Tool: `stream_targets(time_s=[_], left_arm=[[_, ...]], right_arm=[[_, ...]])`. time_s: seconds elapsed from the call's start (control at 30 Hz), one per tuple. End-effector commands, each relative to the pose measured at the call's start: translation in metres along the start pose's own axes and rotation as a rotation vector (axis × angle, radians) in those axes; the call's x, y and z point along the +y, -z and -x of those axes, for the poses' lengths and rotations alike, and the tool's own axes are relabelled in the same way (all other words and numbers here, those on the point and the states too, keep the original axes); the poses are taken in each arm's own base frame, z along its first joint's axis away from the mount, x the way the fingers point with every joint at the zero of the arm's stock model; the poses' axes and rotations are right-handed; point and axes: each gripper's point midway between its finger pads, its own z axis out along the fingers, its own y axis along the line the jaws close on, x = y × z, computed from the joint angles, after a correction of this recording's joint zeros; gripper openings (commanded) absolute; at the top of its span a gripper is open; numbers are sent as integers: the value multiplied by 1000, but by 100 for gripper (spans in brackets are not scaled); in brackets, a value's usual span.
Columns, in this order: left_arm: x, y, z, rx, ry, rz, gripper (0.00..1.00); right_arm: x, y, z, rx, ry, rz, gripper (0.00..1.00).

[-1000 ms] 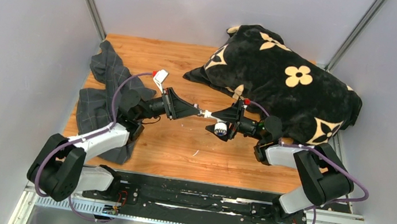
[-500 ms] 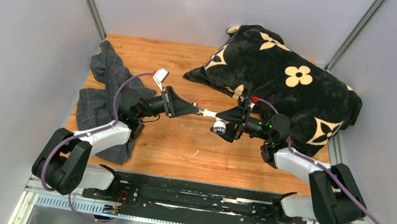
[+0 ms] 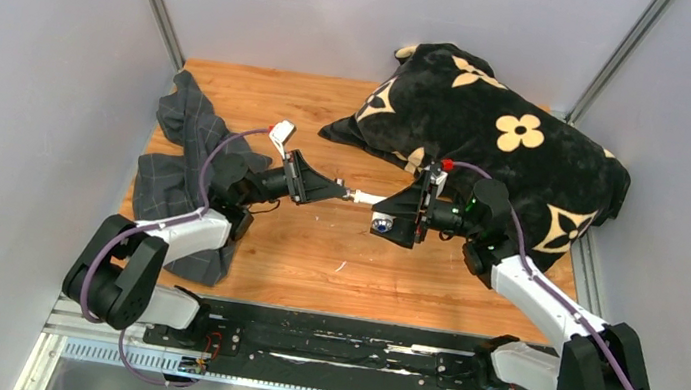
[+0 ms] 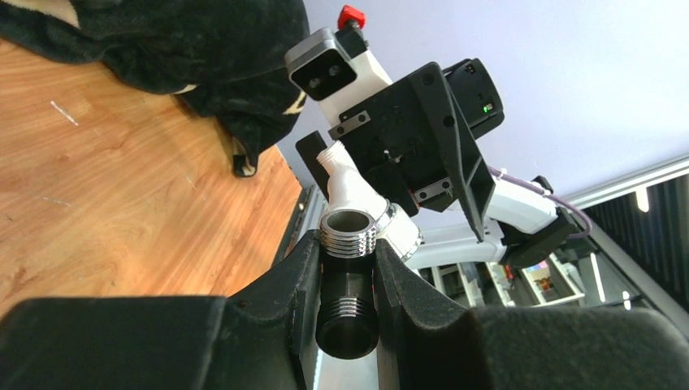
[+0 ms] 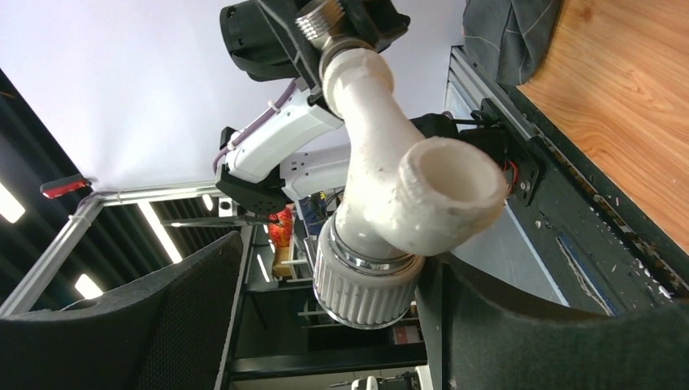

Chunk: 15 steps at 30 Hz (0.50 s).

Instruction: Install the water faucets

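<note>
My left gripper is shut on the grey metal threaded piece, which sticks out past its fingertips above the wooden table. The white elbow-shaped tap body meets that piece end to end. Its ribbed round metallic end points up and to the front. My right gripper is around the tap body with its jaws apart. In the right wrist view one finger touches the ribbed end and the other finger stands clear of it. The tap body also shows in the left wrist view.
A black flowered cushion lies at the back right, just behind my right gripper. A grey checked cloth lies at the left under my left arm. Grey walls close in both sides.
My right arm has swung its elbow out to the right and stretched, and its gripper has shifted slightly right and rolled. My left gripper has barely moved and keeps hold of the metal piece.
</note>
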Motion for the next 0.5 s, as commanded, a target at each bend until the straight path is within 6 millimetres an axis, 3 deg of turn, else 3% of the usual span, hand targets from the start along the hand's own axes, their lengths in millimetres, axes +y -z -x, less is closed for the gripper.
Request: stream_targets(time_s=[0.0,0.3,0.47], left_arm=[[-6,1,4,-19,-33,-41,0],[0,3,-2,-13,-16,-29,0],[-2,3,-1,-21,17,-39,0]], right_arm=[[28,4,-4,30,117,36,74],[53,4,-4,44,150,123,74],[32,5,-9,61,161,34,75]])
